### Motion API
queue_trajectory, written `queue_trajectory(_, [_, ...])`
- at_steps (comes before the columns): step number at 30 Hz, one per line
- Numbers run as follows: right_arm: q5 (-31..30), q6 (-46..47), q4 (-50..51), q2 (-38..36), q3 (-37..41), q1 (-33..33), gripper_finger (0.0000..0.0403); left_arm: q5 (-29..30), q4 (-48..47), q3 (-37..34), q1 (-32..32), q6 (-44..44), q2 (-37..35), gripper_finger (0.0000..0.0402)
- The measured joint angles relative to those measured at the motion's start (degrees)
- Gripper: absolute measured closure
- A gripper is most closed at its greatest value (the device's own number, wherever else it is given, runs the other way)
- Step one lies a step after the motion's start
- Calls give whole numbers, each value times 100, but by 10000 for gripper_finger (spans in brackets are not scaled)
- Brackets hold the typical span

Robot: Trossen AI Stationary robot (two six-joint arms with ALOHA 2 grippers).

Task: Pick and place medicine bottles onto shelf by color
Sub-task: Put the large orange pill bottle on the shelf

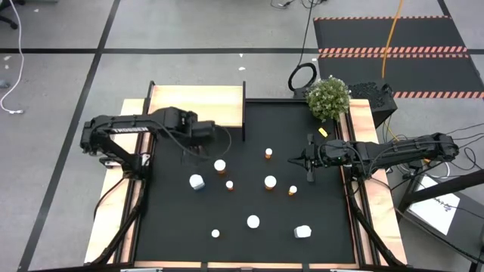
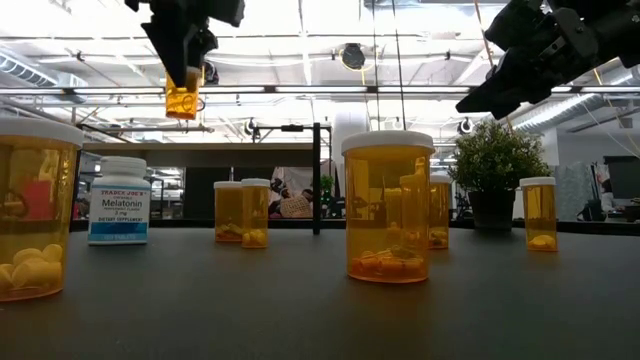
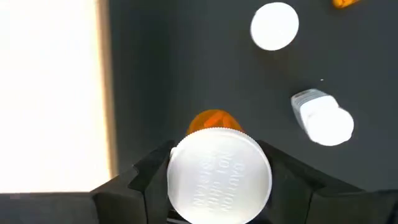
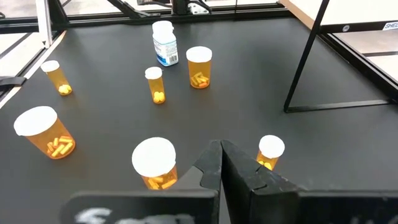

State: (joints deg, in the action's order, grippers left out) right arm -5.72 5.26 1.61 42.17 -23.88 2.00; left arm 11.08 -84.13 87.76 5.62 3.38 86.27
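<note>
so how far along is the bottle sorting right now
Early. The shelf looks bare in the high view, so nothing seems placed. In hand: the left gripper holds an orange bottle by its white cap, lifted clear of the mat near the shelf. The right gripper is shut and empty, waiting above the mat. Left: about nine bottles on the mat, including the white Melatonin bottle.

White bottle (image 2: pixel 118 200) label: "Melatonin", "Dietary Supplement". Held bottle's cap (image 3: pixel 220 176): embossed "Caution", rest unreadable.
</note>
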Motion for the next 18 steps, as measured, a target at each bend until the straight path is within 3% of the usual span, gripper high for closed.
queue_trajectory(6, [0, 0, 13, 2, 0, 0, 403, 2, 23, 2, 526, 212, -348, 162])
queue_trajectory(10, [-4, -22, -4, 0, 0, 0, 403, 119, 68, 2, 969, 412, -566, 156])
queue_trajectory(18, [-6, -31, -2, 0, 0, 0, 403, 312, 398, -2, 2176, 1036, -763, 197])
